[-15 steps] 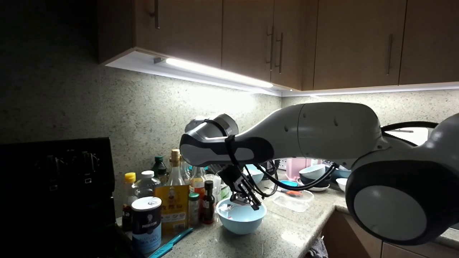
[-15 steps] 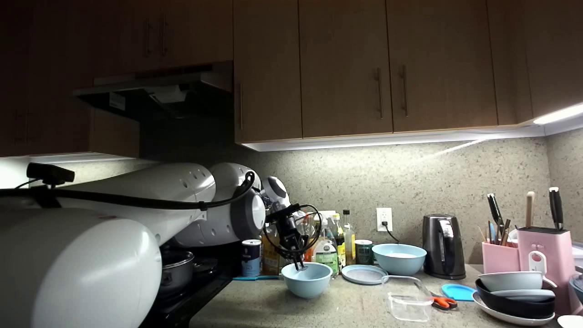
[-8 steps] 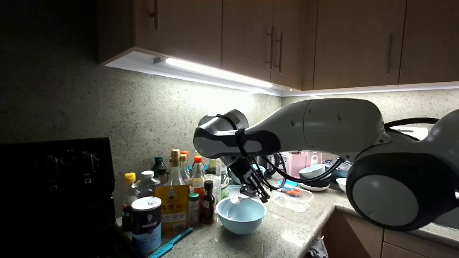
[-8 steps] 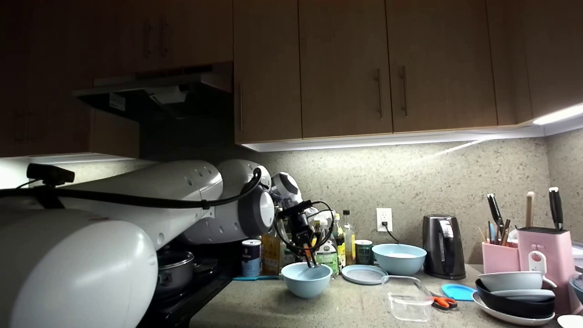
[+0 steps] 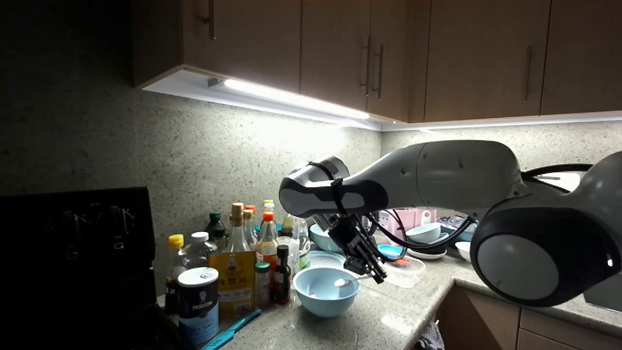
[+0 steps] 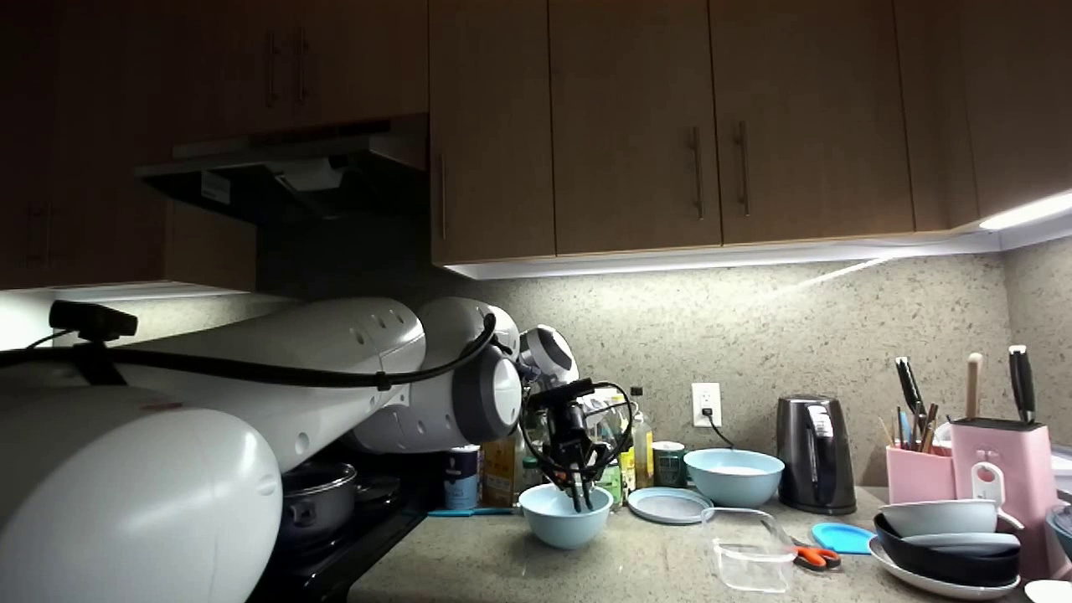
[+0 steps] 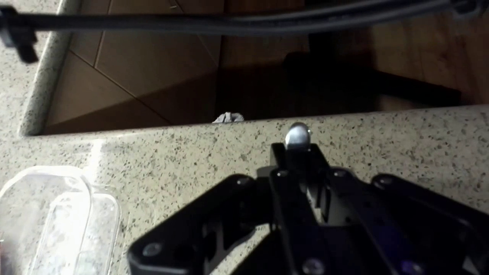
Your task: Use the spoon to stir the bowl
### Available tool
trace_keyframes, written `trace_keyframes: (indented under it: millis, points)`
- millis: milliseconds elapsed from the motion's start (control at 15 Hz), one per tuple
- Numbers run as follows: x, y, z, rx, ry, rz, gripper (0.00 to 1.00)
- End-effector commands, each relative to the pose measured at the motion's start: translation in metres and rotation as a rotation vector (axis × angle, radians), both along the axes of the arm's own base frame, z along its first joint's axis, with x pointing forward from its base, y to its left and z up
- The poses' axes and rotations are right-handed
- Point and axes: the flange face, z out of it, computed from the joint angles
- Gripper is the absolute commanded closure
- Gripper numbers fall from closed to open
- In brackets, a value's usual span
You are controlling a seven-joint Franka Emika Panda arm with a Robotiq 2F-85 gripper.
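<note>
While the end effector point(image 7: 297, 149) pinches the spoon point(image 5: 341, 282) by its handle, the spoon's head is at the mouth of the light blue bowl point(image 5: 326, 307), just below and beside the end effector. Farther from it sit a clear container point(image 6: 749, 554), then a kettle point(image 6: 814, 456).
</note>
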Motion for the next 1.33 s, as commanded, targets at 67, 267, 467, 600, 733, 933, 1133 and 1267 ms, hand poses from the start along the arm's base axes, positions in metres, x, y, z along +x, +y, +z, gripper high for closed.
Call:
trace_keyframes:
  millis: [67, 267, 467, 600, 733, 933, 1133, 1267]
  points:
    - [-0.011, 0.013, -0.015, 0.054, 0.082, 0.003, 0.96]
    - [-0.013, 0.027, -0.021, 0.064, 0.090, 0.036, 0.96]
    - [-0.014, 0.038, -0.022, 0.072, 0.092, 0.070, 0.96]
    - [-0.015, 0.042, -0.022, 0.077, 0.093, 0.079, 0.60]
    - [-0.015, 0.044, -0.020, 0.078, 0.088, 0.084, 0.53]
    - [-0.014, 0.047, -0.018, 0.075, 0.076, 0.087, 0.34]
    - [-0.014, 0.052, -0.013, 0.069, 0.063, 0.089, 0.14]
    - [-0.014, 0.056, -0.006, 0.065, 0.049, 0.091, 0.01]
